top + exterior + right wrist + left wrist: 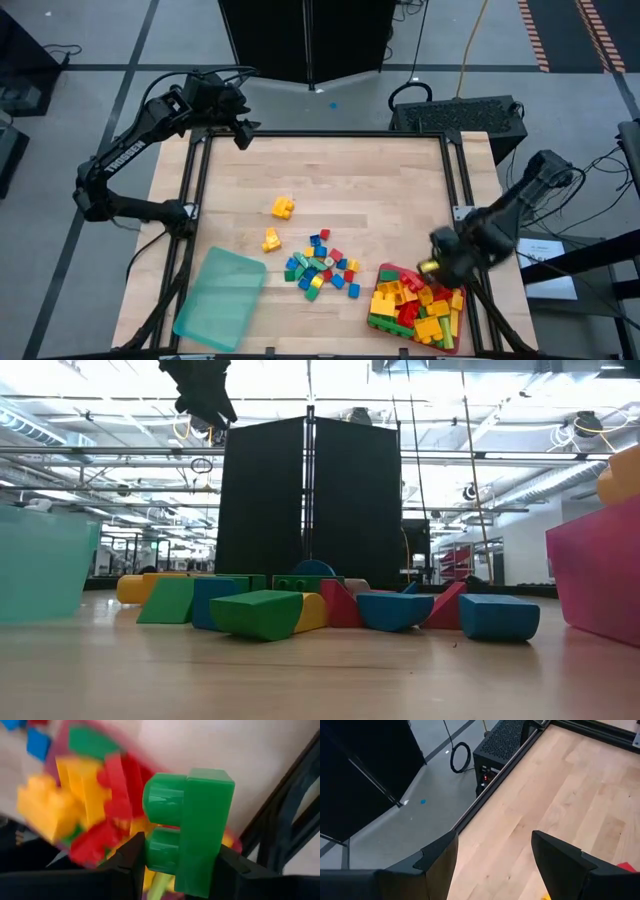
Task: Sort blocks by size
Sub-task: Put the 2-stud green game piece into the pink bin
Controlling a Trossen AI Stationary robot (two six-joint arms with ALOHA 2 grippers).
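Green brick (192, 827) sat clamped in the right tool (177, 865), above the red tray (385, 272); blurred motion suggested it might slip. Left tool (492, 857) hung apart, idle.

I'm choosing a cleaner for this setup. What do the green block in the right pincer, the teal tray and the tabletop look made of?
Green block: likely hard moulded plastic, glossy, with highlights on its round studs.
Teal tray: probably thin translucent plastic, since it looks see-through.
Tabletop: pale wood with visible grain and plank seams, satin finish; solid or veneer, I can't tell.
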